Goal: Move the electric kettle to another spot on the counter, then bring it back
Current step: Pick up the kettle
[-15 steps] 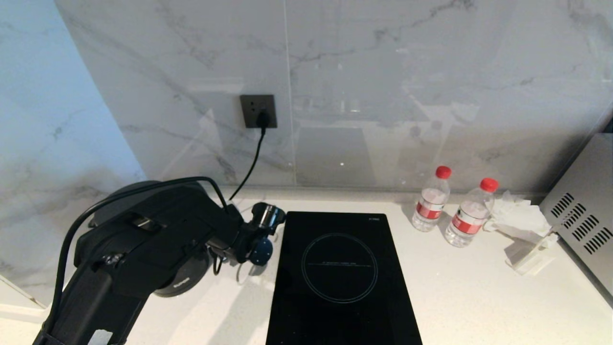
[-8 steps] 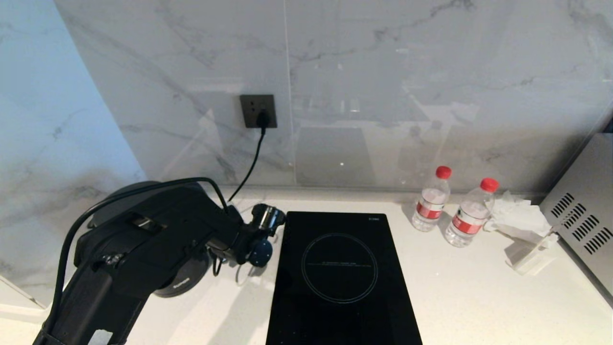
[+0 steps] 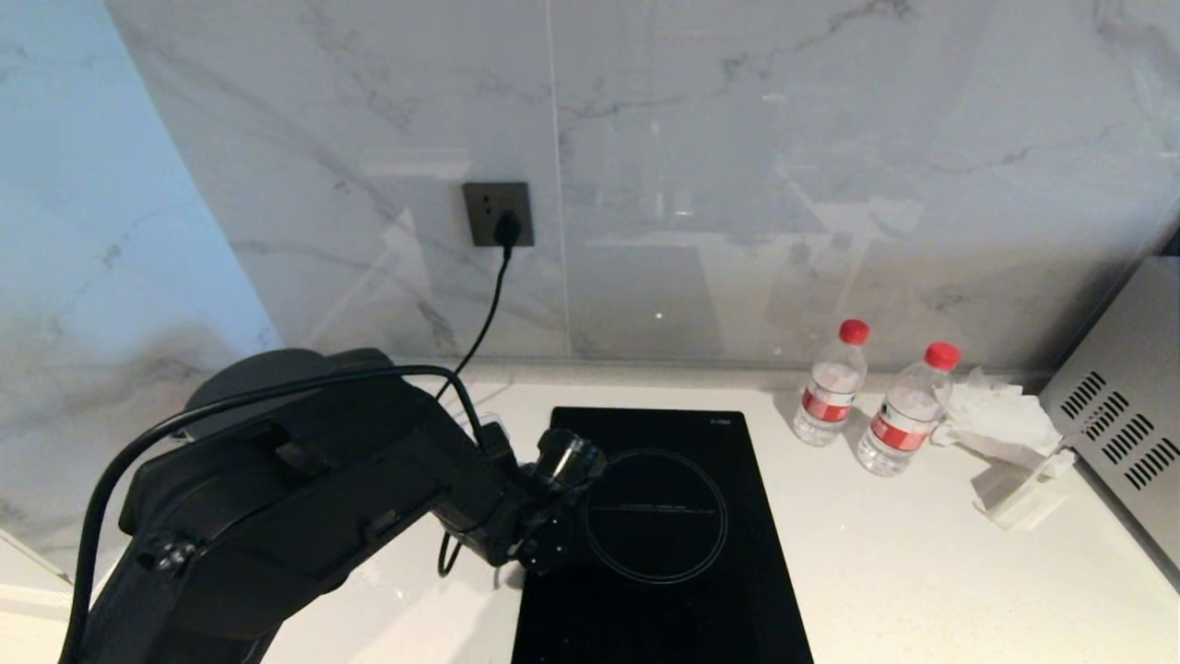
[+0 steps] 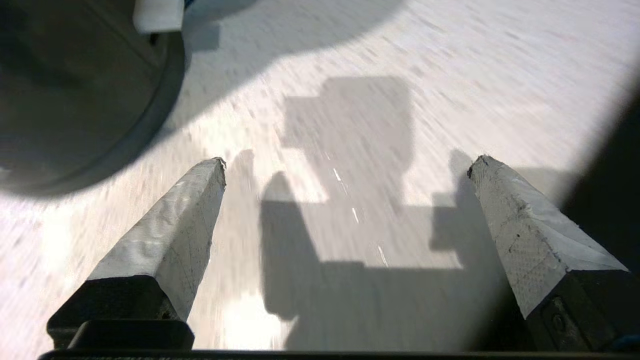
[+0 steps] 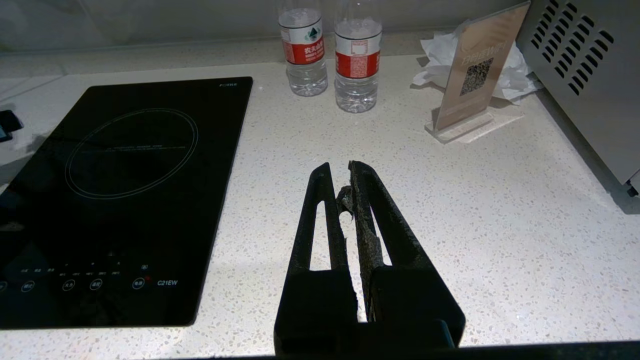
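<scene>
The electric kettle stands at the counter's back left. Only its dark rounded top shows behind my left arm. My left arm's wrist reaches over the left edge of the hob. In the left wrist view my left gripper is open wide over bare counter, with nothing between its fingers. A dark round body lies off to one side of it, and I cannot tell whether that is the kettle or its base. My right gripper hangs shut over the counter, to the right of the hob.
A black glass hob is set in the middle of the counter. Two water bottles, a crumpled tissue and a clear sign stand sit at the back right, beside a metal appliance. A cord hangs from the wall socket.
My left arm has swung right, carrying its wrist from beside the hob's left edge to over the hob. It now hides the kettle's lower body and lettering. The kettle has stayed put.
</scene>
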`<state>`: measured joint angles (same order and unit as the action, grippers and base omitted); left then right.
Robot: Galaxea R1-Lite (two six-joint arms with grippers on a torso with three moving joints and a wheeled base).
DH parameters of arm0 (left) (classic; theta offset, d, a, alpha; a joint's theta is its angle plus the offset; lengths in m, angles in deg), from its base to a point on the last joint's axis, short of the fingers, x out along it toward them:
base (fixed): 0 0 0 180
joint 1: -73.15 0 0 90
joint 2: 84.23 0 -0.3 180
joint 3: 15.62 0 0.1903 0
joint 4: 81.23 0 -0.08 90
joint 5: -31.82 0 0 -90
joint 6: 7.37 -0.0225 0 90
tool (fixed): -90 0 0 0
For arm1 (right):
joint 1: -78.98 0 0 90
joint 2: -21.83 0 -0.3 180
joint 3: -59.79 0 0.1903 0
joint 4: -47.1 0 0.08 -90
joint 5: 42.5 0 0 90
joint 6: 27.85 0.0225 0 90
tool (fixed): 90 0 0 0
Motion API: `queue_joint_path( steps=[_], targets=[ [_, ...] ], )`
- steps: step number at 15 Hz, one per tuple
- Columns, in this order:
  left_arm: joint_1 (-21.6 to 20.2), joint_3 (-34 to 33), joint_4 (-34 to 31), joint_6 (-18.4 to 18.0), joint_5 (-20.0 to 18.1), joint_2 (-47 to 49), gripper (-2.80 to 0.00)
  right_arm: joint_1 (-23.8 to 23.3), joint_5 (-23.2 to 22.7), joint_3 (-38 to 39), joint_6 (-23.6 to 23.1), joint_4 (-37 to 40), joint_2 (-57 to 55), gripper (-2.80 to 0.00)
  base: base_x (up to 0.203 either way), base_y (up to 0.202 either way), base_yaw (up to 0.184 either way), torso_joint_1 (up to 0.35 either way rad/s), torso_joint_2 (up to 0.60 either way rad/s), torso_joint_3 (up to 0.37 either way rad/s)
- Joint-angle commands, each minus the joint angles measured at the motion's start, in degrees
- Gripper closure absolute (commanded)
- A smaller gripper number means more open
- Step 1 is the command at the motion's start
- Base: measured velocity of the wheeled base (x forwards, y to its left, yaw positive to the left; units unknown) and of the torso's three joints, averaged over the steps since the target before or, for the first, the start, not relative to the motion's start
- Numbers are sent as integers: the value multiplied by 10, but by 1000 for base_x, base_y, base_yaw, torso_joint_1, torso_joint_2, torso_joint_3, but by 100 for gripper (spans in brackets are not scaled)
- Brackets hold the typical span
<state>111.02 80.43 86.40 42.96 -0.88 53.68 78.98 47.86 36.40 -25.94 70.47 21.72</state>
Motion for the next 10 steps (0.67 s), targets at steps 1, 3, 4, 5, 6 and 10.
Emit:
queue_joint_path(
  steps=[1, 3, 4, 5, 6, 10],
  targets=[
    [30, -21, 1, 4, 4, -39, -280, 0, 0, 0, 0, 0, 0, 0, 0, 0, 0, 0, 0, 0],
    [48, -32, -1, 2, 2, -79, -280, 0, 0, 0, 0, 0, 0, 0, 0, 0, 0, 0, 0, 0],
    [50, -33, -3, -1, -2, -98, -280, 0, 0, 0, 0, 0, 0, 0, 0, 0, 0, 0, 0, 0],
    [51, -36, -7, -5, -5, -117, -280, 0, 0, 0, 0, 0, 0, 0, 0, 0, 0, 0, 0, 0],
    [51, -40, -14, -7, -8, -136, -280, 0, 0, -1, 0, 0, 0, 0, 0, 0, 0, 0, 0, 0],
    [18, -37, -72, -8, -36, -192, -280, 0, 0, 0, 0, 0, 0, 0, 0, 0, 0, 0, 0, 0]
  ],
)
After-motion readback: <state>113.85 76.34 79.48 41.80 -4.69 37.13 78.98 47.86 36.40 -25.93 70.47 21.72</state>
